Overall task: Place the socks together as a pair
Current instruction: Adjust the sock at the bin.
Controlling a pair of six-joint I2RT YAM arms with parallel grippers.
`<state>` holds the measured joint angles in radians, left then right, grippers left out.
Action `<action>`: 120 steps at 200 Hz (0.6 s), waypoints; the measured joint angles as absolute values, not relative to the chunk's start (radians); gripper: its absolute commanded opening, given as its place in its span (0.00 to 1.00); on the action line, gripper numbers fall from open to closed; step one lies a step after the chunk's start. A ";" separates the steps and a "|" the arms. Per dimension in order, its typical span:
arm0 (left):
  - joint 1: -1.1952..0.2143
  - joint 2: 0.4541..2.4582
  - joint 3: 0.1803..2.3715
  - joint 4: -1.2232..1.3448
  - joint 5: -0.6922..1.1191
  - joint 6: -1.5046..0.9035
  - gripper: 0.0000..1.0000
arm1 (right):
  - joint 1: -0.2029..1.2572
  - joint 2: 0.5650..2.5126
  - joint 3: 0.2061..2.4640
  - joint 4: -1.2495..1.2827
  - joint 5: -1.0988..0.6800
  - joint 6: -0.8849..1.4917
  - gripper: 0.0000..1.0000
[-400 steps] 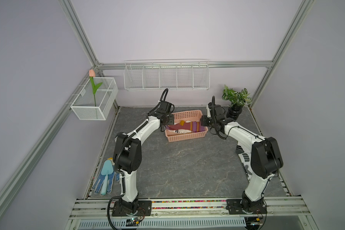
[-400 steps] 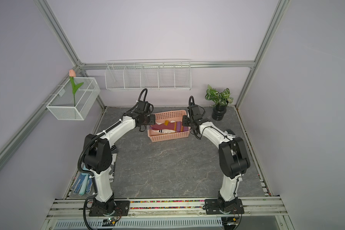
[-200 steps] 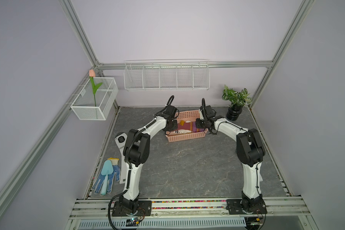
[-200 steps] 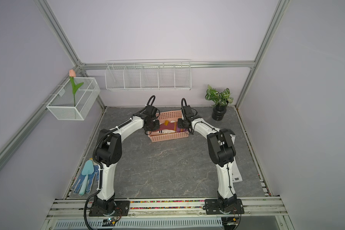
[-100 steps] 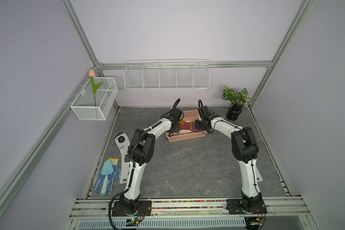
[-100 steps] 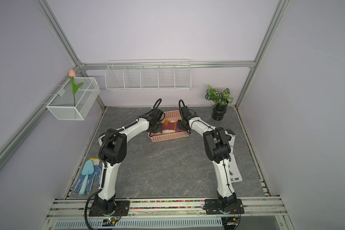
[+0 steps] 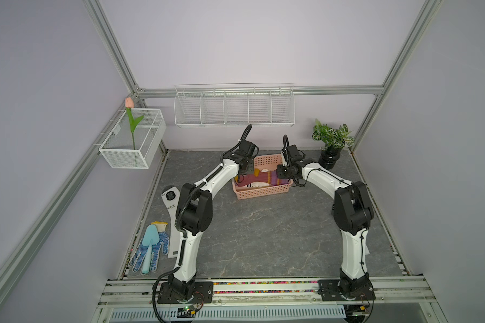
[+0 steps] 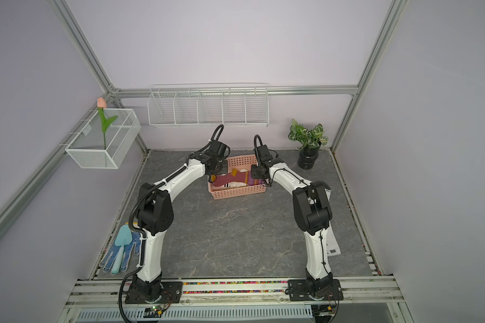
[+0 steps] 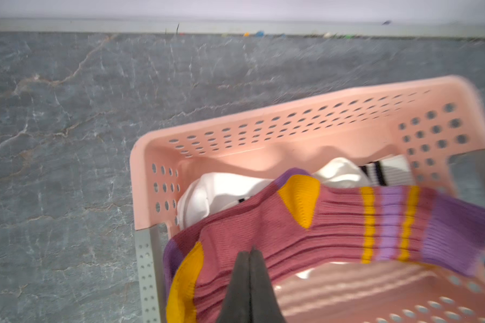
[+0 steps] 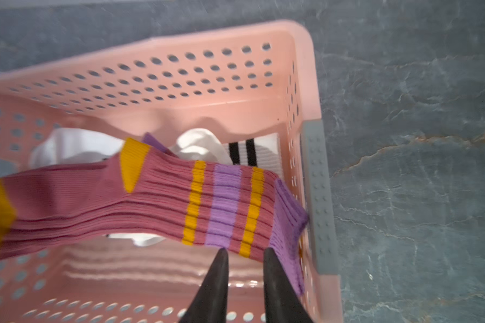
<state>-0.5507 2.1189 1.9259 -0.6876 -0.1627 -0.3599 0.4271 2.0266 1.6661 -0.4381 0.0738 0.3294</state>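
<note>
1. The grey stone-look tabletop (image 7: 263, 237) sits inside a lilac-walled cell. The pink basket (image 7: 261, 193) stands near the back wall, and both arms reach over it.
2. The maroon sock (image 10: 165, 201) hangs stretched across the basket's opening, above the white socks (image 9: 221, 187) lying inside. It may be two laid one on the other, but the blur keeps me from being sure.
3. The left gripper (image 9: 249, 254) has its jaws pressed together on the foot end, at one short end of the basket.
4. The right gripper (image 10: 244, 251) has its jaws a little apart by the basket's opposite short wall, with the purple cuff edge just at their tips. I cannot tell whether they have any hold.
5. If that end goes free while the left one pulls, the cuff could swing. It might drape over the basket's rim or drop crumpled onto the white socks, and a layered pair would likely slide apart.
6. The cuff sits close to the grey grip strip (image 10: 317, 195) on the basket's wall. A low sweep there could snag the knit or drag the light basket.
7. The left pinch looks thin, so ribbed fabric could slip out under tension.
8. A marked white sock (image 7: 170, 201) lies on the tabletop well apart from the basket, and I'd guess it is easy to overlook.
</note>
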 measured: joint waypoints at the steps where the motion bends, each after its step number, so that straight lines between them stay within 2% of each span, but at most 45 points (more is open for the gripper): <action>1: -0.551 2.117 1.926 -0.686 -0.160 -0.361 0.00 | 0.427 2.025 1.666 -0.437 0.072 0.329 0.26; 59: -0.551 2.108 1.901 -0.539 0.073 -0.430 0.00 | 0.427 2.046 1.667 -0.338 0.023 0.355 0.20; 120: -0.551 2.286 1.903 -0.513 0.107 -0.444 0.00 | 0.425 2.174 1.668 -0.324 0.031 0.362 0.20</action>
